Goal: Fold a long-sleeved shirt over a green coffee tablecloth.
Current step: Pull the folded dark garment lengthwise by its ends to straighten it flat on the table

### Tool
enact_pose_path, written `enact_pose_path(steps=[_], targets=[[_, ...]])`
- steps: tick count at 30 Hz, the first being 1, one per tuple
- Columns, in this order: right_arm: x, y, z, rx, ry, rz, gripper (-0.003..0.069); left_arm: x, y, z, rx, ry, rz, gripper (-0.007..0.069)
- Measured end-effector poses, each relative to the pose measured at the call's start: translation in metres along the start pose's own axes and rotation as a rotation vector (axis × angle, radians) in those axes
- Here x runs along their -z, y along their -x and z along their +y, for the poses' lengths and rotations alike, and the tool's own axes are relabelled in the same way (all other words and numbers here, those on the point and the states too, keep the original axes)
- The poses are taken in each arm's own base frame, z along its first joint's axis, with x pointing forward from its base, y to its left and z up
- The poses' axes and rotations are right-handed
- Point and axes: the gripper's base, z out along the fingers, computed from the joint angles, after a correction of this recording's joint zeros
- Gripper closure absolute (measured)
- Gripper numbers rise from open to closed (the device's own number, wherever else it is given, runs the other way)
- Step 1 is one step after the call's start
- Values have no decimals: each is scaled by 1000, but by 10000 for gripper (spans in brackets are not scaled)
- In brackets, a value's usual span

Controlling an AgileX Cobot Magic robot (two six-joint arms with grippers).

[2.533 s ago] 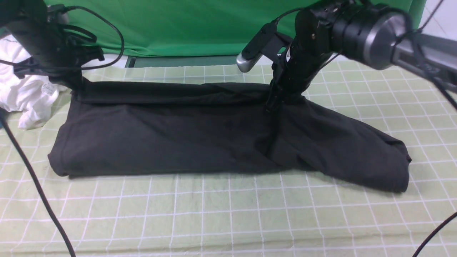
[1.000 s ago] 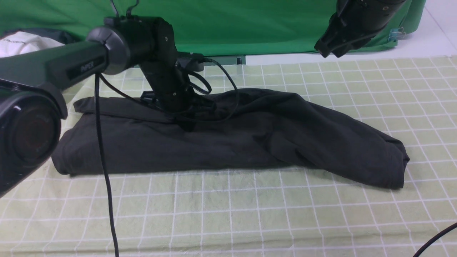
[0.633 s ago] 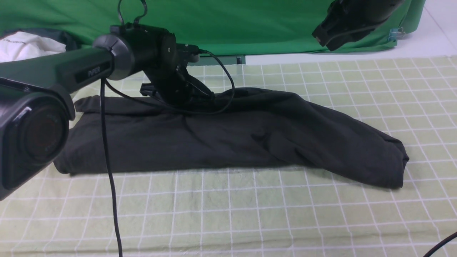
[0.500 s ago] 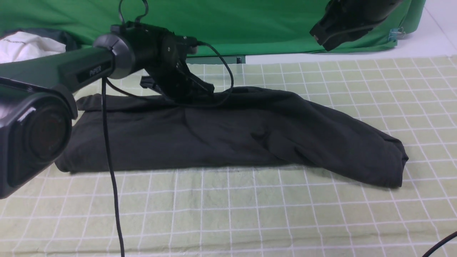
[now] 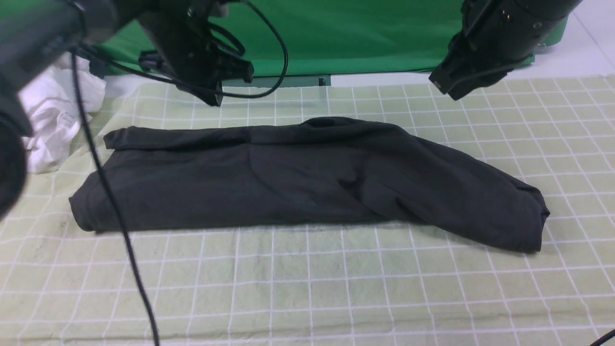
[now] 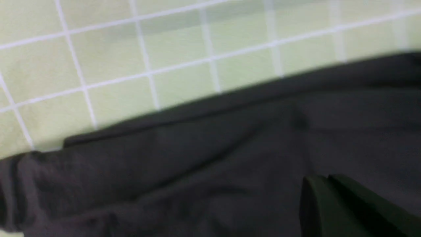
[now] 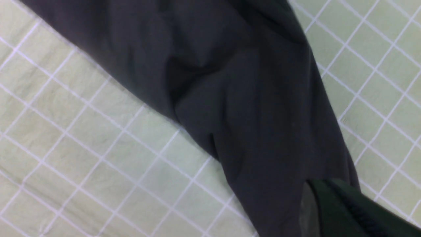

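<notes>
One black shirt (image 5: 298,178), one grid tablecloth (image 5: 336,288), one white garment (image 5: 48,120), one green backdrop (image 5: 360,38), two arms (image 5: 187,43) (image 5: 499,33).

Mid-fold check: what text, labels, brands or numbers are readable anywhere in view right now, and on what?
Nothing is readable.
Small label on the white garment: faint marks, too small to read.
Black long-sleeved shirt: no print or label showing.
Green checked tablecloth: white grid lines only.

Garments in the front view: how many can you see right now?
2. The black long-sleeved shirt lies folded across the middle of the green checked tablecloth; a crumpled white garment sits at its far left edge, partly hidden by the left arm.
</notes>
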Motion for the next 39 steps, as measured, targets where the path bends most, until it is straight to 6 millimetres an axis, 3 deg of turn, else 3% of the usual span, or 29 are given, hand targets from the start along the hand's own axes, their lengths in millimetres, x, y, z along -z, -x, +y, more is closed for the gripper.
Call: enact_pose_path(steps=[4,7,8,13,20,25,29,34,39], targets=[[1,0,0,0,-1,-2,657,-10,-15,-1,-6,-14,47,613],[1,0,0,0,0,-2,657,-43,-26,3,-18,15,98,613],[1,0,0,0,0,-2,657,-64,-30,7,-22,40,118,613],[2,-1,0,0,-1,-3,657,-104,-34,13,8,59,100,613],[3,0,3,-8,25,-13,657,-115,-22,16,51,86,-55,613],[3,0,4,-12,36,-15,657,-112,-17,27,28,191,-67,613],[3,0,4,-12,39,-16,657,-96,-13,41,63,243,-7,613],[3,0,4,-12,38,-18,652,-57,-5,52,85,263,-3,613],[3,0,4,-13,41,-18,650,-15,-6,42,84,191,-16,613]])
